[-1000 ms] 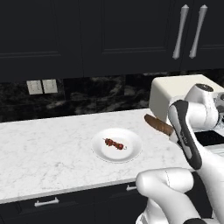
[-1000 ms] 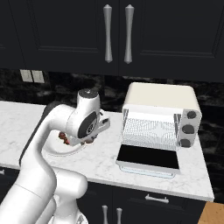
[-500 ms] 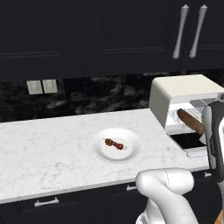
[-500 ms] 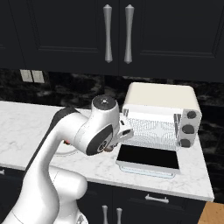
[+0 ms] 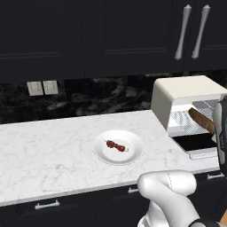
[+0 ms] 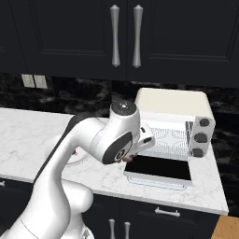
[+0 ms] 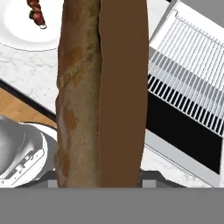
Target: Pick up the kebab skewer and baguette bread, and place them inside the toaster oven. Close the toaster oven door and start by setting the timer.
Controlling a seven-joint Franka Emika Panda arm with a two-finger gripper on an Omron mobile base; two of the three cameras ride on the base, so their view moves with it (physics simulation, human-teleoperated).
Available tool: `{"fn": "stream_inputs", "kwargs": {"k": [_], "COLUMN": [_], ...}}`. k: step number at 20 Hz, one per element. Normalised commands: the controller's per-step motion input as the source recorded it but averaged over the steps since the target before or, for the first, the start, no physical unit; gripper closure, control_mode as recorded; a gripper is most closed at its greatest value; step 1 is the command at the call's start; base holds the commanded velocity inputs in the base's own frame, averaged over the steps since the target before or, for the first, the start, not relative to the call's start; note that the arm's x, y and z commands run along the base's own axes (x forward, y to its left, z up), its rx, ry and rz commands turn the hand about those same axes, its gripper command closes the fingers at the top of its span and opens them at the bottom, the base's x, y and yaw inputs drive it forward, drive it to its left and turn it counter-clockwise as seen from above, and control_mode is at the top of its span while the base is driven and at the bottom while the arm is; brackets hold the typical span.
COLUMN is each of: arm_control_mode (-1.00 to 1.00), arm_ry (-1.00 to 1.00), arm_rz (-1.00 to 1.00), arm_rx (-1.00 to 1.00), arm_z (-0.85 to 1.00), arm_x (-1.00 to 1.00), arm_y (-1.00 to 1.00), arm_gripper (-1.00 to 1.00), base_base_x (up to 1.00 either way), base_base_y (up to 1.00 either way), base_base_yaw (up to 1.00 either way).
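The baguette bread [image 7: 100, 92] is a long brown loaf that runs up the middle of the hand view, and my gripper [image 5: 216, 129] is shut on its lower end. In the left base view the baguette bread [image 5: 200, 119] hangs tilted just in front of the open toaster oven [image 5: 188, 102], above the toaster oven door [image 5: 197, 142], which lies folded down flat. The wire rack [image 7: 192, 74] shows inside. The kebab skewer [image 5: 116, 145] lies on a white plate [image 5: 133, 153] to the oven's left. My fingertips show on either side of the loaf.
Black upper cabinets with silver handles [image 5: 191, 31] hang over the marble counter [image 5: 48, 155]. Dark knobs [image 6: 201, 137] sit on the oven's right panel. My own arm [image 6: 93, 144] hides much of the plate in the right base view.
The arm has swung right with the baguette, from beside the plate to just in front of the oven's open mouth. The skewer and plate have stayed put.
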Motion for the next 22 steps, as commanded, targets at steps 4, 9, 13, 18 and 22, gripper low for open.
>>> {"fn": "stream_inputs", "kwargs": {"k": [4, 9, 13, 18, 22], "arm_control_mode": [-1.00, -1.00, -1.00, -1.00, -1.00], "arm_ry": [0.00, 0.10, 0.14, 0.02, 0.02], "arm_rz": [-0.02, -0.07, -0.03, 0.00, 0.00], "arm_rx": [0.00, 0.00, 0.00, 0.00, 0.00], "arm_z": [-0.01, -0.20, -0.09, 0.00, -0.06], "arm_x": [0.11, 0.08, 0.34, 0.41, 0.14], "arm_y": [-0.13, -0.24, -0.16, -0.18, -0.08], "arm_gripper": [1.00, 1.00, 1.00, 1.00, 1.00], "base_base_x": [0.00, 0.00, 0.00, 0.00, 0.00], "base_base_y": [0.00, 0.00, 0.00, 0.00, 0.00], "base_base_yaw": [0.00, 0.00, 0.00, 0.00, 0.00]}}
